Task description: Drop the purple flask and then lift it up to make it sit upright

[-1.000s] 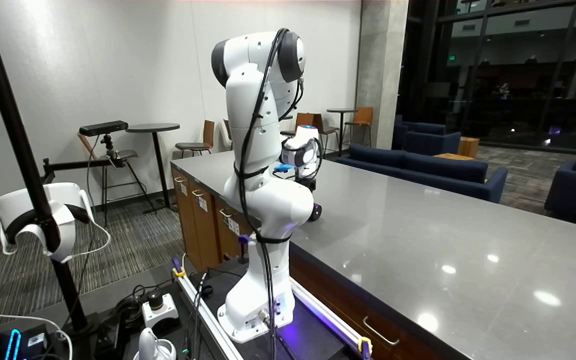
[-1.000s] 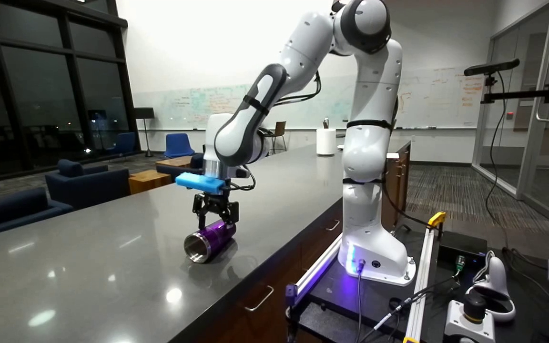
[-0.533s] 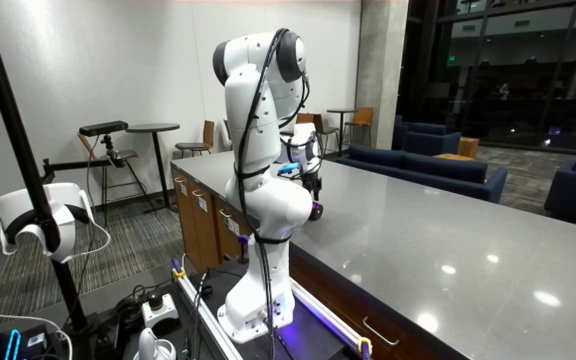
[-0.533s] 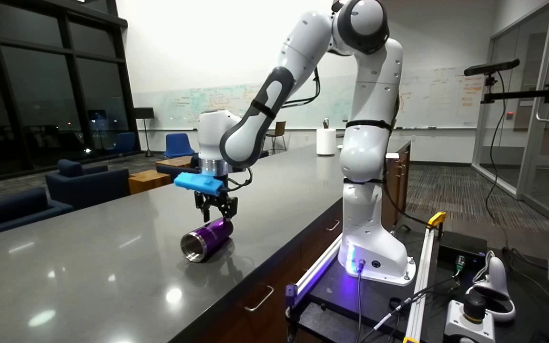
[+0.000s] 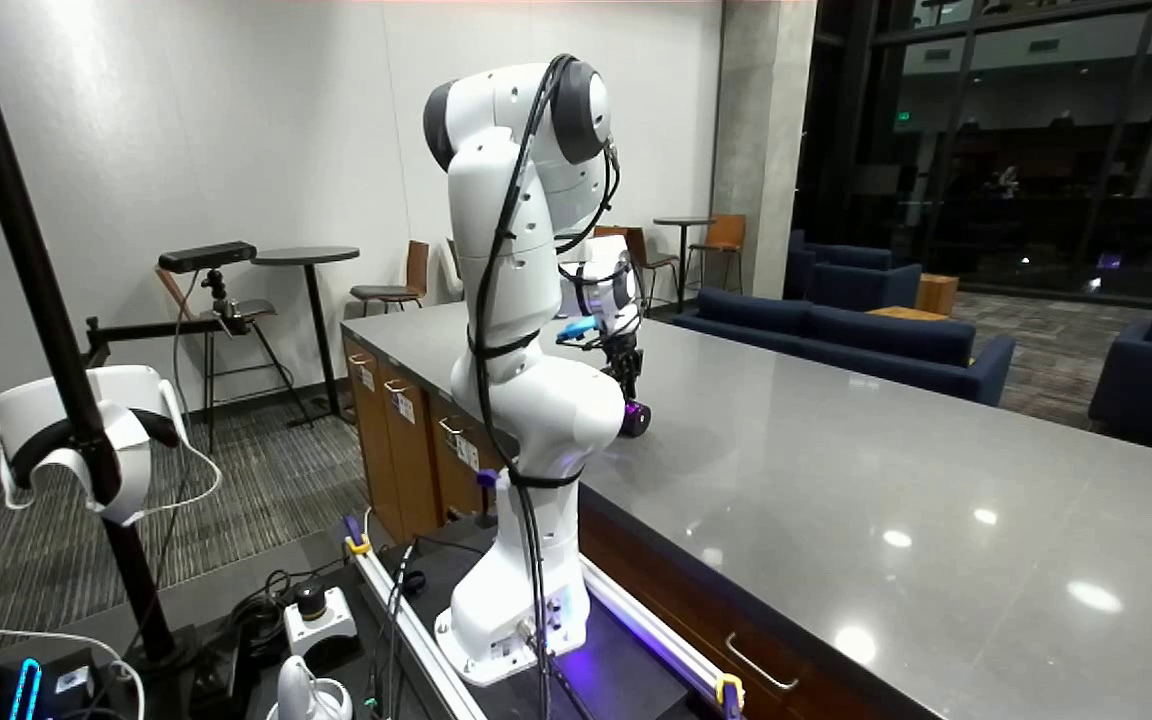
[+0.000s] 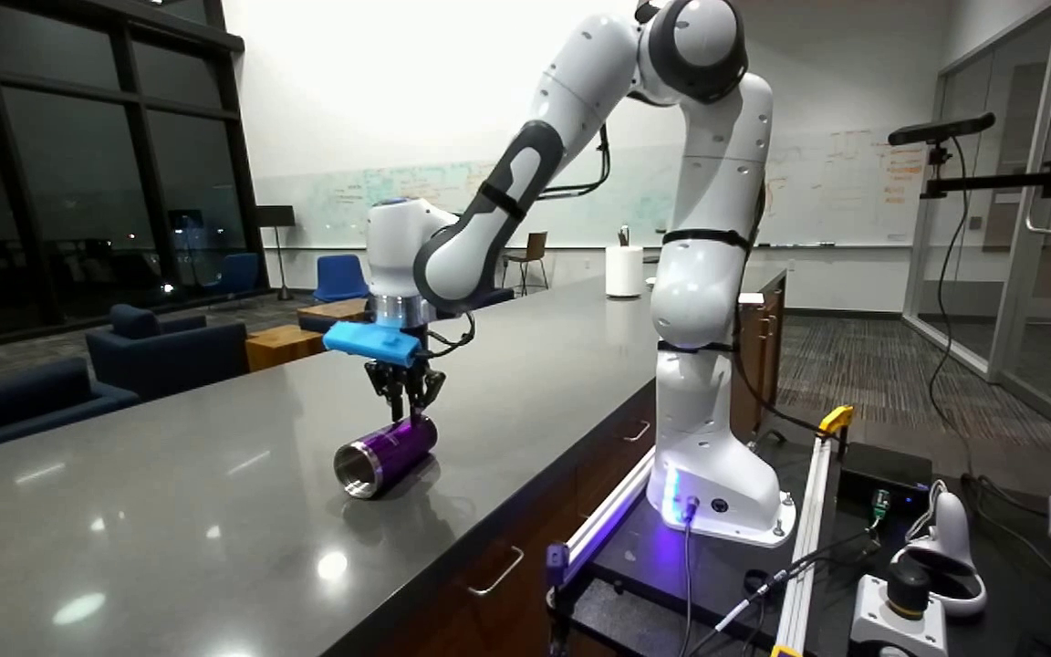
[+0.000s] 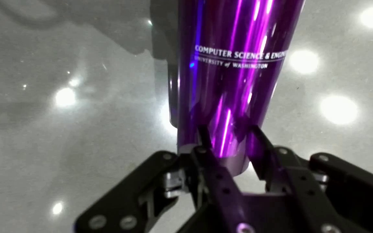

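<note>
The purple flask lies on its side on the grey counter, its silver-rimmed mouth facing the camera in an exterior view. My gripper points down over the far, base end, with its jaws drawn partway together. In the wrist view, white lettering runs across the flask. There the gripper shows a clear gap between its fingertips, narrower than the flask. The tips are over its upper side, not around it; whether they touch I cannot tell. In an exterior view my arm partly hides the flask.
The counter's front edge runs between the flask and the arm's base. A white canister stands farther back on the counter. A dark blue sofa is beyond the counter's far side.
The jaws have come closer together from a wide spread. Gripper and flask have both shifted slightly left in the exterior view that shows the flask's mouth.
</note>
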Motion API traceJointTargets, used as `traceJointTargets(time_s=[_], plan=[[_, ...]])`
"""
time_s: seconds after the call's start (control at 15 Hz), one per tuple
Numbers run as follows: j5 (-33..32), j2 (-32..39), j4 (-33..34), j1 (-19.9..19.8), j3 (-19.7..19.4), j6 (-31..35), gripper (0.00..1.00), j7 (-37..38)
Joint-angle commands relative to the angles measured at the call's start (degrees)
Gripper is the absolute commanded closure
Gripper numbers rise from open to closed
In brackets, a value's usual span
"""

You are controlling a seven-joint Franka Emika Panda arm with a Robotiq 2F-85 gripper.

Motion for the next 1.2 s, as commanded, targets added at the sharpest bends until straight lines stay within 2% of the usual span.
traceJointTargets(time_s=[0.0, 0.13, 0.2, 0.4, 0.67, 0.73, 0.93, 1.13], plan=[[-2.0, -0.4, 0.9, -0.4, 0.2, -4.4, 0.41, 2.2], [-0.6, 0.3, 1.6, 0.2, -0.1, -6.0, 0.31, 0.8], [-0.1, 0.1, 0.9, 0.4, -0.4, -3.9, 0.51, 0.1], [-0.1, 0.4, 1.0, 0.5, -0.5, -4.9, 0.32, 0.1], [-0.1, 0.4, 1.1, 0.5, -0.5, -5.1, 0.31, 0.1], [0.0, 0.4, 1.1, 0.5, -0.5, -5.2, 0.08, 0.0], [-2.4, 3.7, 3.0, -0.6, -0.6, -5.7, 0.01, 1.2], [-2.1, 6.3, 3.5, -0.4, -1.6, -5.2, 0.00, 0.5]])
